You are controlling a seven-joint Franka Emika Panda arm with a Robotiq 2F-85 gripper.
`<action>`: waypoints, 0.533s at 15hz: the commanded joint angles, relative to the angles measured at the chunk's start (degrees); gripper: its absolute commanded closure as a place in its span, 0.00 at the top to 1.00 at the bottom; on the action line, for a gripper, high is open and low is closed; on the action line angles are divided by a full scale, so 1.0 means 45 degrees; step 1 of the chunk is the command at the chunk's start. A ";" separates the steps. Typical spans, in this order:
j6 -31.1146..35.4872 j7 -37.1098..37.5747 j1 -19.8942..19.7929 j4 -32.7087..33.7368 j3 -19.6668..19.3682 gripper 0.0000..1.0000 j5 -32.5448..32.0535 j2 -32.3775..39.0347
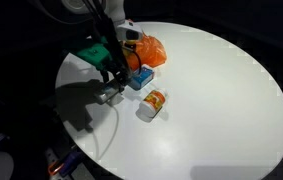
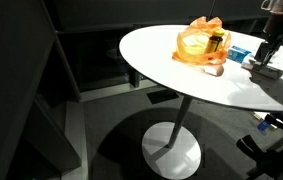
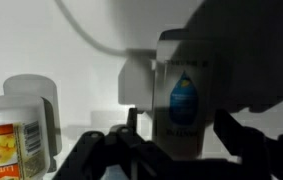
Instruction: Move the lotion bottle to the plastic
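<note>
From my station I saw the hand (image 1: pixel 109 88) down low over the near edge of the round white table (image 1: pixel 221 110), with its fingers spread. In the wrist view the lotion bottle (image 3: pixel 184 100), white with a blue drop on its label, sat between the two dark fingers (image 3: pixel 116 152). I could not tell whether they touched its sides. In both exterior views the bottle (image 1: pixel 105 97) (image 2: pixel 266 70) showed as a pale shape right under the hand, resting on the table.

The orange plastic bag (image 1: pixel 147 48) (image 2: pixel 199 45) lay crumpled farther in on the table, apart from the bottle, with something dark and yellow inside it that I could not identify. A small blue box (image 1: pixel 141 79) (image 2: pixel 239 52) lay between the bag and the hand. A jar (image 1: pixel 154 103) with an orange label lay on its side nearby; the wrist view showed it (image 3: pixel 16 130) just beside the bottle.
</note>
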 commanded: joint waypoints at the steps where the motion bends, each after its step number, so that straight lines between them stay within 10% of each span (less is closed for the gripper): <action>1: 0.0273 -0.0248 -0.0106 0.0015 -0.0049 0.47 -0.0132 0.0148; 4: -0.0065 -0.0036 -0.0021 -0.0015 0.0040 0.26 -0.0155 -0.0348; 8: -0.0560 -0.0055 0.0124 -0.0012 0.0189 0.25 -0.0010 -0.1374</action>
